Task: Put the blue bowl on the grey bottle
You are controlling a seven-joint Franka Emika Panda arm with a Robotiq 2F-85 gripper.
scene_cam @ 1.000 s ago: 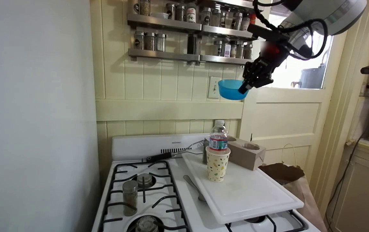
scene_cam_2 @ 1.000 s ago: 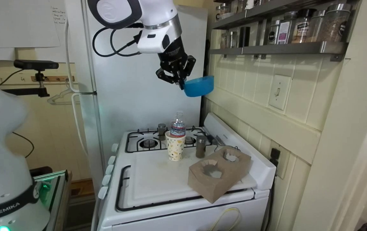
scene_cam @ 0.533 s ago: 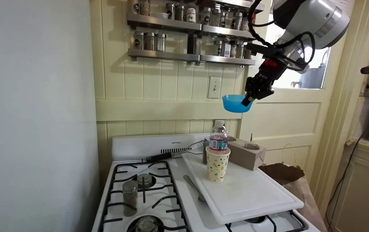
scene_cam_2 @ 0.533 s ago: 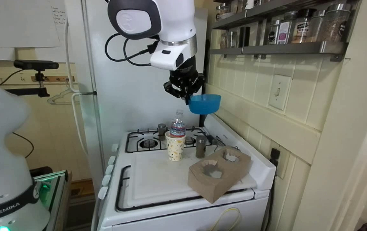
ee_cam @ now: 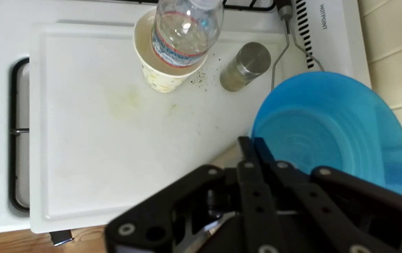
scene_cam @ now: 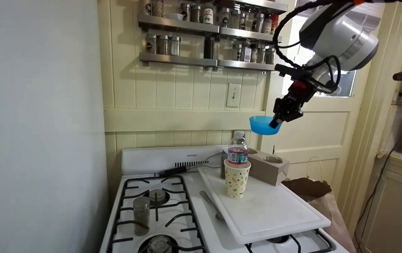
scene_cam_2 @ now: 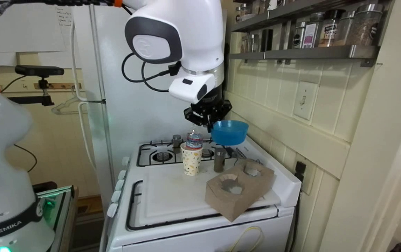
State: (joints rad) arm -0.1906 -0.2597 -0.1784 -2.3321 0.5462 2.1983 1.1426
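Observation:
The blue bowl (scene_cam: 263, 126) is held in the air, roughly upright, and also shows in an exterior view (scene_cam_2: 230, 133) and the wrist view (ee_cam: 313, 130). My gripper (ee_cam: 251, 140) is shut on its rim, one finger inside and one outside. The gripper also shows in both exterior views (scene_cam: 274, 123) (scene_cam_2: 209, 126). The grey bottle (scene_cam: 238, 150) is semi-clear with a red and blue label and a white cap. It stands upright in the cream patterned cup (scene_cam: 236, 182), and also shows in the wrist view (ee_cam: 186, 33). The bowl is beside the bottle, not over it.
The cup stands on a white board (scene_cam: 271, 214) on the stove. A spice jar (ee_cam: 244, 66) stands near the cup. A brown cardboard holder (scene_cam_2: 239, 189) lies near the backsplash. The wall with a light switch (scene_cam_2: 305, 100) and spice shelves (scene_cam_2: 309, 51) is close by.
My gripper and the blue bowl have moved down, drifting a little to the right in both exterior views. The bowl stays gripped. The bottle and cup have not moved.

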